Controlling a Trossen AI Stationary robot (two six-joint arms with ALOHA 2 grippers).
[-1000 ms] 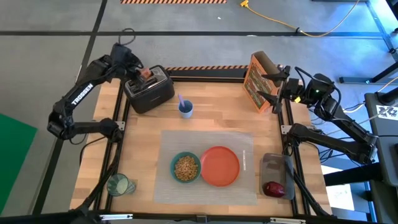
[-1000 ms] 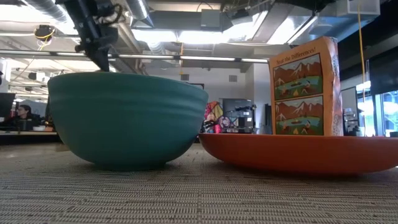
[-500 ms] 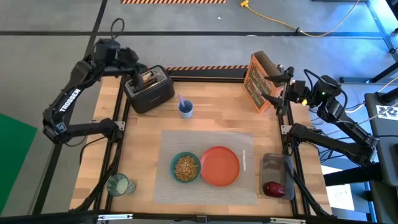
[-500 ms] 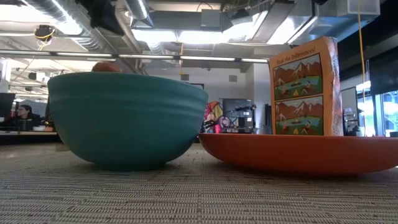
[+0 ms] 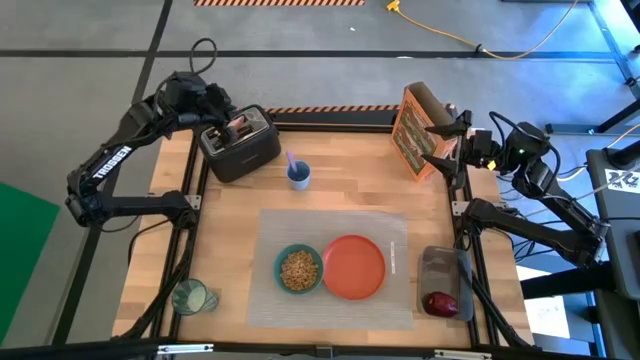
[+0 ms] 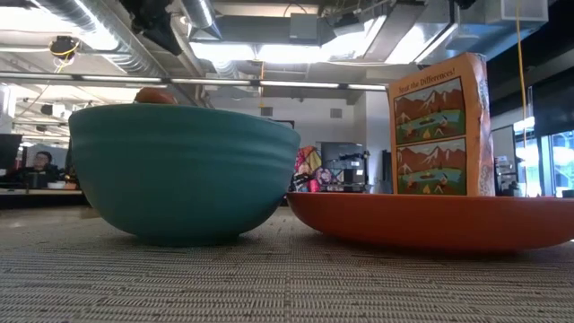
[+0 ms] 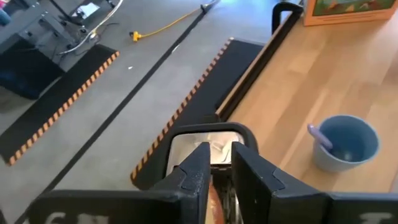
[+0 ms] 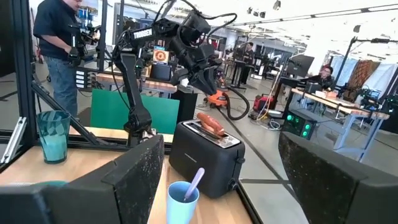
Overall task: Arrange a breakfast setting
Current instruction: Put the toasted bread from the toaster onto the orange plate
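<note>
The toast slice [image 8: 210, 122] stands tilted out of the slot of the black toaster [image 5: 240, 145] at the far left. My left gripper [image 7: 221, 149] hangs just above and behind it, open by a narrow gap with nothing between the fingers. My right gripper [image 8: 230, 186] waits wide open and level at the far right, beside the cereal box [image 5: 415, 130]. On the grey placemat [image 5: 335, 235] sit the teal bowl [image 5: 298, 268], filled with cereal, and the orange-red plate [image 5: 353, 267]. The glass [image 5: 190, 297] stands at the near left. The apple [image 5: 440, 303] lies on a dark tray [image 5: 440, 265].
A blue cup [image 5: 298, 175] with a purple handle sticking out stands between the toaster and the placemat. Bare wood lies between the cup and the cereal box. A black frame runs around the table's edges. People stand in the room beyond.
My left gripper has drawn up and back from the toaster toward the table's far left corner, rolling a little. The toast slice stays in the toaster, its top now showing above the bowl's rim in the low view.
</note>
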